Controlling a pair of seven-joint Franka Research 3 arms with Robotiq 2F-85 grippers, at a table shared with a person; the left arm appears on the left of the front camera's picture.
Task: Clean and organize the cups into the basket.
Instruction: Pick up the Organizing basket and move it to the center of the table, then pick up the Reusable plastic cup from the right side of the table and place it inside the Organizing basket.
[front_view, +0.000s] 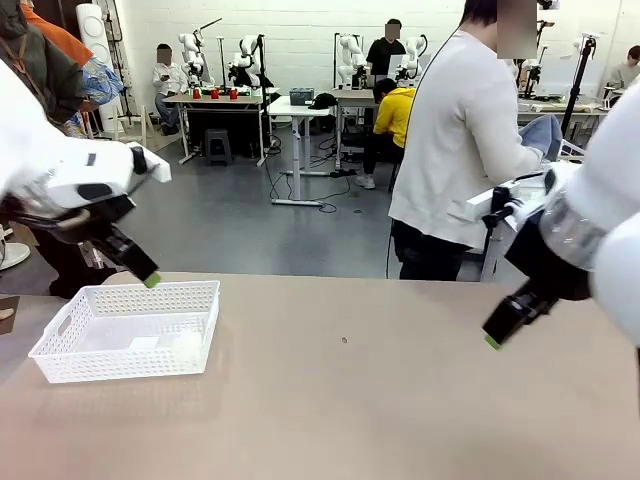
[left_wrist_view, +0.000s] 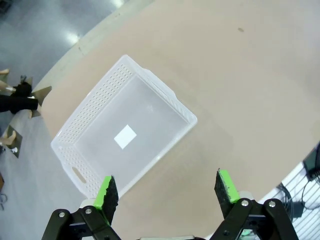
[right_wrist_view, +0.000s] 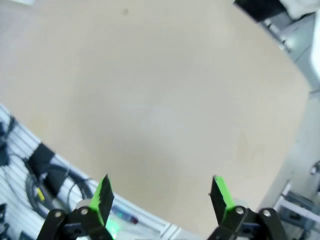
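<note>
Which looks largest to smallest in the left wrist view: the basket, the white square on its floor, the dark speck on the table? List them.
1. basket
2. white square
3. dark speck, by far the smallest

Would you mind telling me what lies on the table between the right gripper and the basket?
Front view: between the right gripper and the basket lies bare tabletop, marked by one small dark speck.

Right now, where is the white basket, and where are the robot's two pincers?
basket (front_view: 120, 363), front view, on its near latticed wall.
left pincer (left_wrist_view: 165, 186), left wrist view, midway between its green fingertips.
right pincer (right_wrist_view: 161, 189), right wrist view, midway between its green fingertips.
</note>
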